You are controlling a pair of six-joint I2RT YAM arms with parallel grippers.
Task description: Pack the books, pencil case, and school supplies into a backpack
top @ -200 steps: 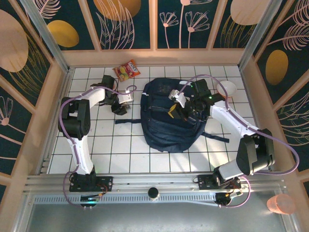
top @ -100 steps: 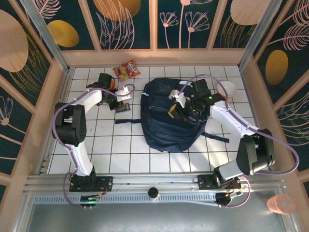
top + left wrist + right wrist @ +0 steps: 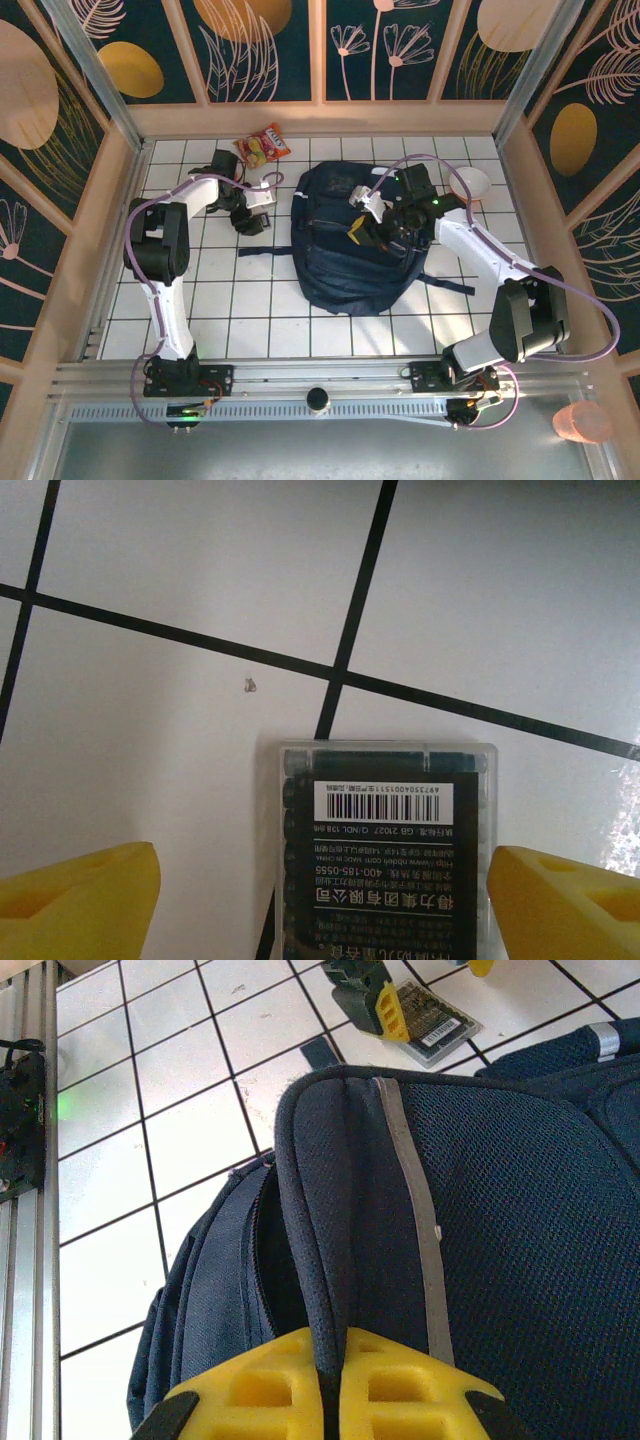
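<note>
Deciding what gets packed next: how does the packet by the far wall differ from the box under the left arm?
The packet is red-orange and crinkled; the box is clear, flat and rigid, with a dark barcoded label. The packet lies alone near the far wall; the box lies between the open left jaws. Both rest on the table, outside the backpack.

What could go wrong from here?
The left gripper stands open astride the clear box, which lies flat on the table and nearer one finger: closing may shove or twist it. The right gripper pinches only a padded edge of the backpack; that fabric could slip out and the opening may fall shut.
</note>
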